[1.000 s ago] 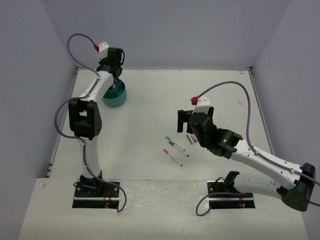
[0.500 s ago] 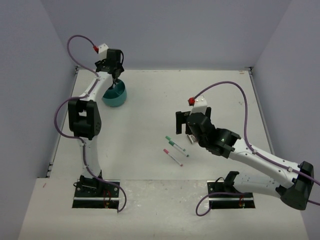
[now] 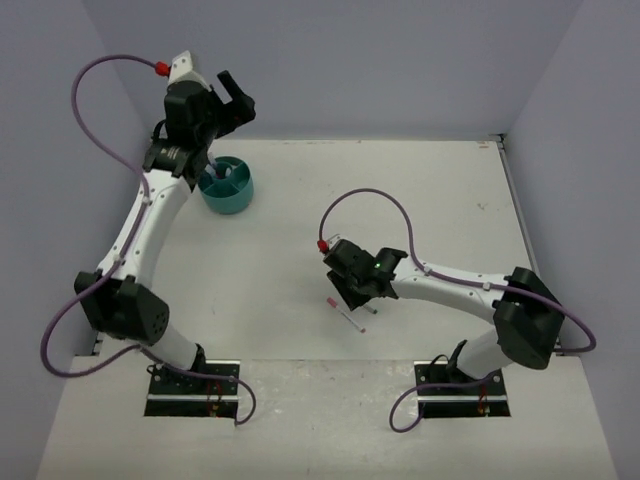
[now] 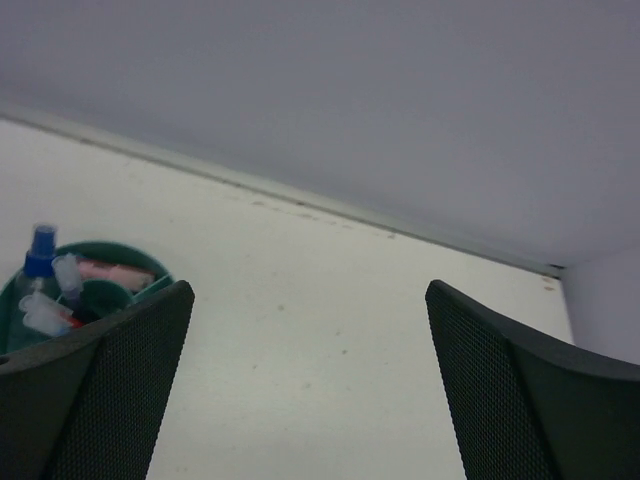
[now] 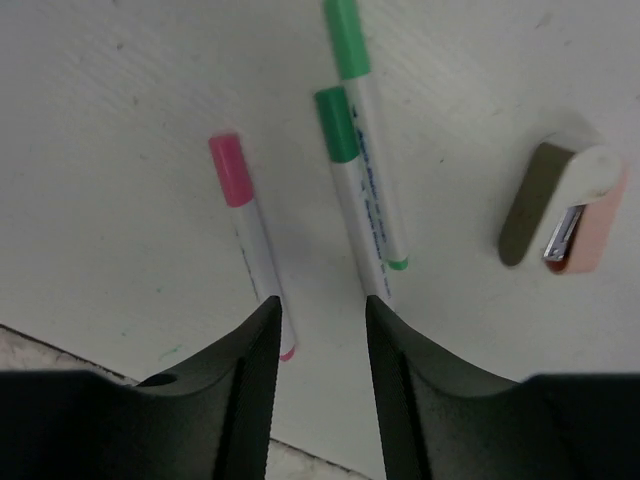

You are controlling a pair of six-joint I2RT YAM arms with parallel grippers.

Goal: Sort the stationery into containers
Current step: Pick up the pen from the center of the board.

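Right fingers (image 5: pixel 255 390) dropped over markers (image 5: pixel 362 190), parted, hiding marker ends; left fingers (image 4: pixel 120 390) spread, masking tub (image 3: pixel 228 198).

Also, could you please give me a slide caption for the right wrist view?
Open right end effector over a pink-capped marker, two green-capped markers and a small pink-and-white item.

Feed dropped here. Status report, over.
Left pincer open, empty, near tub. Right pincer open above pink marker and two green markers. Nothing in the way.
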